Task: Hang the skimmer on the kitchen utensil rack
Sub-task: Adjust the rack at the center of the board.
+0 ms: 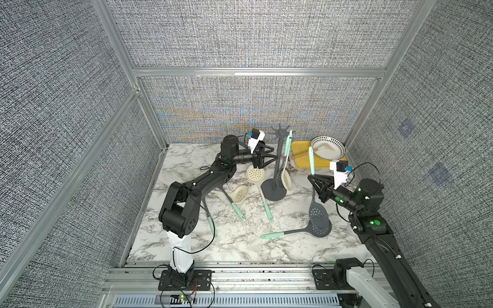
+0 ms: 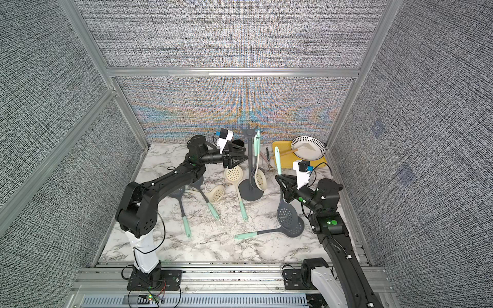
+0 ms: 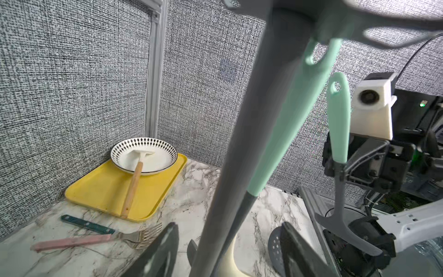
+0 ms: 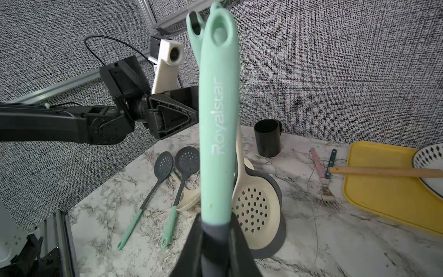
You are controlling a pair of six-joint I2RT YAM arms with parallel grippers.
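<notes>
Several spare skimmers [image 1: 254, 174] lie around the middle of the bench [image 1: 240, 250], and a yellow tray [image 1: 297, 152] with a bowl [image 1: 337, 145] fills the back right corner. We've got the kitchen utensil rack [image 1: 278, 160] near the middle of the bench, with a cream skimmer [image 1: 286, 180] hung on the side facing our right gripper [image 1: 311, 176]. That gripper is clamped on the dark skimmer [image 1: 318, 213] just below its mint handle, loop end up, well apart from the rack. Our left gripper [image 1: 274, 154] has its jaws apart either side of the rack's pole.
</notes>
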